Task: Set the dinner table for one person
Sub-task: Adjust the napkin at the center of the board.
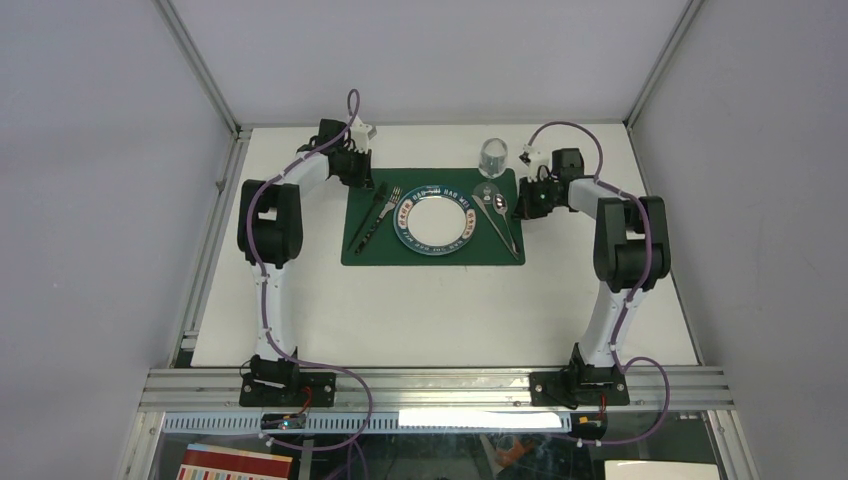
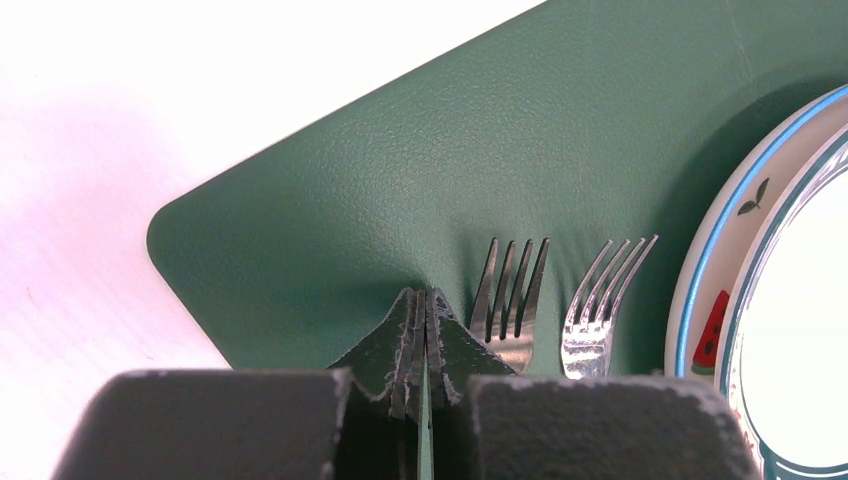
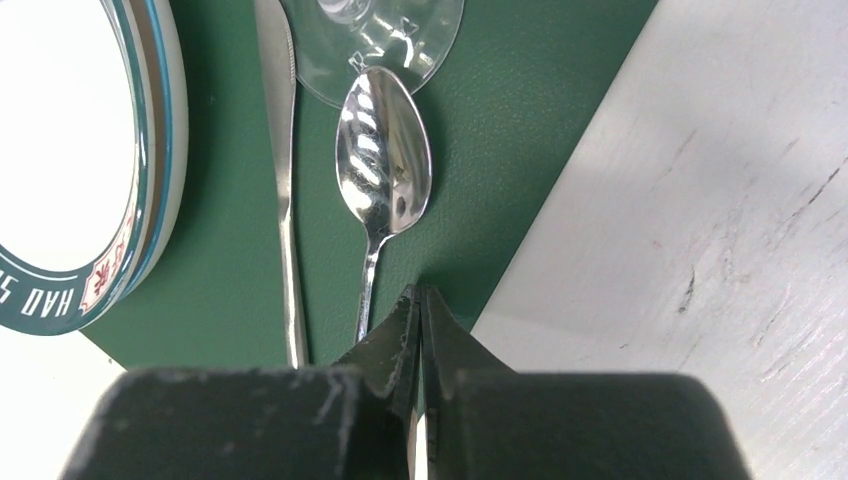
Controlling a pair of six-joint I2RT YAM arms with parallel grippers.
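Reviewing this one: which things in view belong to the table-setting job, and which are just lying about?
Belongs to the job: dinner table, green placemat, plate, fork, second fork, knife, spoon, clear glass.

Just lying about: striped card below the table's near edge, white sheet at lower right.

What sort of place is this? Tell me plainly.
Probably a robotics lab test cell, not a home: white aluminium-framed dinner table, plain grey walls, left arm and right arm bolted on.
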